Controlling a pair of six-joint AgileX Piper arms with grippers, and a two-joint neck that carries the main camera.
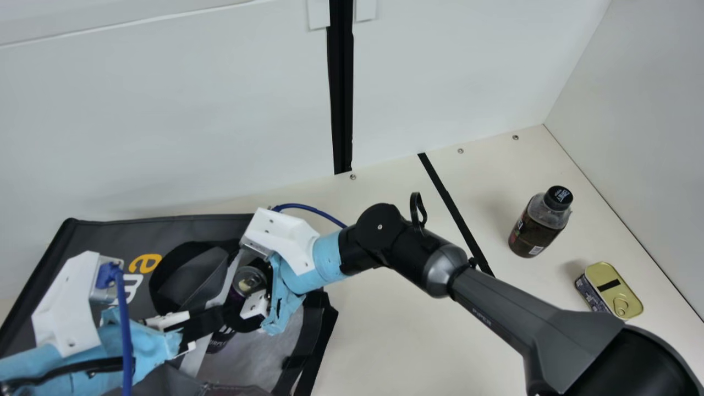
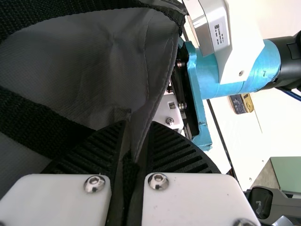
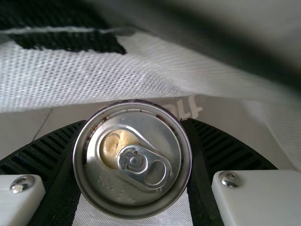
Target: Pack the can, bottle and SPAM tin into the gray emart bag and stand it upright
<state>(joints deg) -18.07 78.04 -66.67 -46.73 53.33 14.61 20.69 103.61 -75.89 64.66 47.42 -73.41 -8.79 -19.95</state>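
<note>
The gray emart bag [image 1: 181, 225] lies at the left of the main view. My left gripper [image 1: 212, 323] is over it; in the left wrist view that gripper [image 2: 134, 141] is shut on a fold of the bag's dark edge [image 2: 155, 89]. Close beside it, my right gripper [image 1: 254, 308] holds the can [image 1: 248, 281] at the bag's opening. In the right wrist view, the can's silver top [image 3: 134, 160] sits between the fingers of this gripper [image 3: 134, 136], with pale bag lining around it. The bottle [image 1: 540, 223] stands upright at the right, and the SPAM tin [image 1: 613, 291] is nearer the front.
A dark handle loop [image 1: 165, 269] rises from the bag beside both grippers. My right arm stretches across the middle of the table [image 1: 385, 335], passing left of the bottle and tin. White walls [image 1: 165, 121] border the back and right.
</note>
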